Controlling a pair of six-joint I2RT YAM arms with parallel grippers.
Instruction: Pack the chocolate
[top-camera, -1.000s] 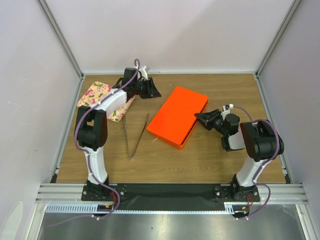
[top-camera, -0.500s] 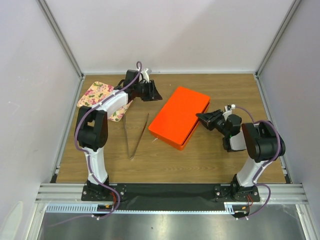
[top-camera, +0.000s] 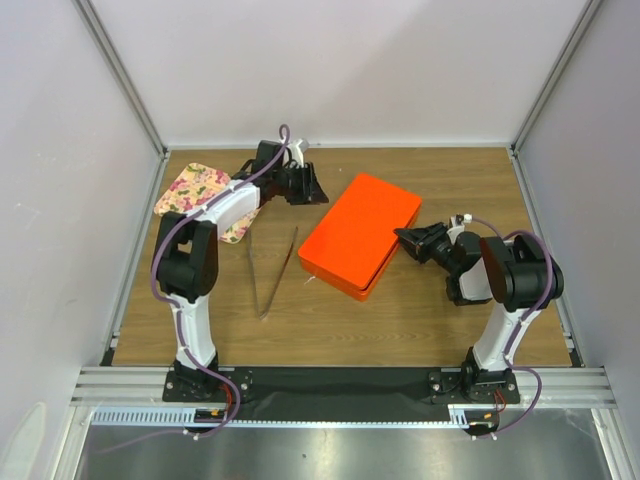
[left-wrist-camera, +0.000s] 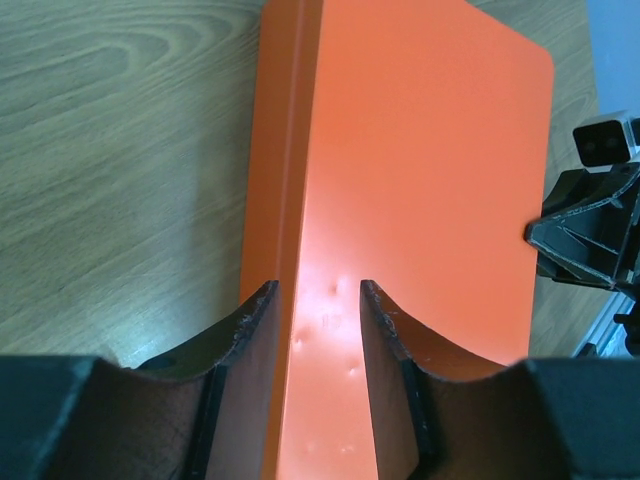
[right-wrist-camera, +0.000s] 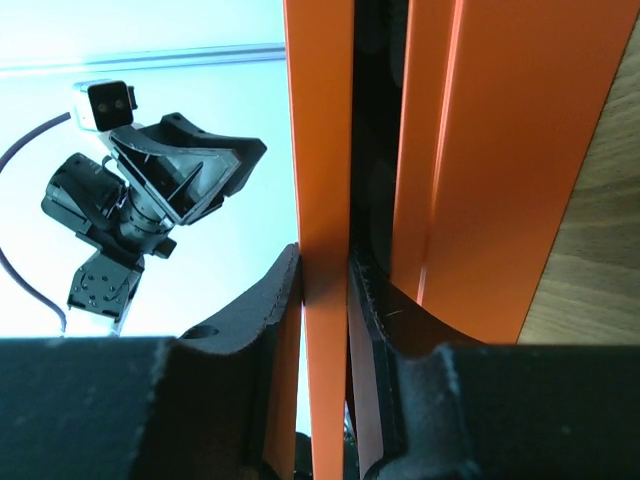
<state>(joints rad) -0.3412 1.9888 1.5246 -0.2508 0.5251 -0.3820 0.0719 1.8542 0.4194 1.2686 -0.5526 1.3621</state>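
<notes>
The chocolate is hidden from every view. An orange box (top-camera: 358, 235) lies slantwise mid-table, its lid (right-wrist-camera: 320, 120) raised a little off the base (right-wrist-camera: 500, 150) at the right end. My right gripper (top-camera: 403, 237) is shut on that lid's rim, with the thin orange edge pinched between its fingers (right-wrist-camera: 323, 255). My left gripper (top-camera: 318, 192) hovers at the box's far left corner. It is open, and only the lid's top (left-wrist-camera: 420, 180) shows between its fingers (left-wrist-camera: 317, 290).
A flowered cloth (top-camera: 195, 190) lies at the back left under the left arm. Metal tongs (top-camera: 272, 270) lie on the wooden table (top-camera: 400, 310) left of the box. White walls enclose the table on three sides.
My left gripper has barely moved near the box's far left corner. The right gripper has kept its hold on the lid and barely shifted.
</notes>
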